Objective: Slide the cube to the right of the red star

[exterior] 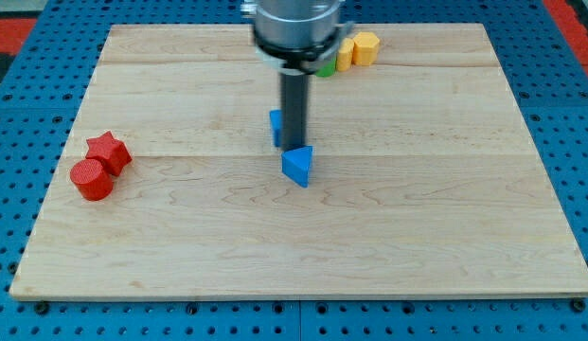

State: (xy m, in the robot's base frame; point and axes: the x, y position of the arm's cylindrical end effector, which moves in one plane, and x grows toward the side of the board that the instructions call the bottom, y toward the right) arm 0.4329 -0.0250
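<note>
Seven blocks visible on wooden board point(445, 237), rod tip at mid-board.

Blue cube point(275, 128) well to the view's right of red star point(108, 150) and slightly higher, mostly hidden behind rod. My tip point(294, 146) far right of red star, just beside cube's right face, contact not clear. Tip end right at the top edge of blue triangular block point(297, 167), which sits far right of star and slightly lower. Tool just a bare straight rod, pinching nothing. Red cylinder point(91, 179) touching star at its lower left. Two yellow blocks point(366, 46) and point(346, 53) plus green block point(327, 68) far right of star and well above it, near board's top edge, shapes unclear, green one partly hidden by arm.
</note>
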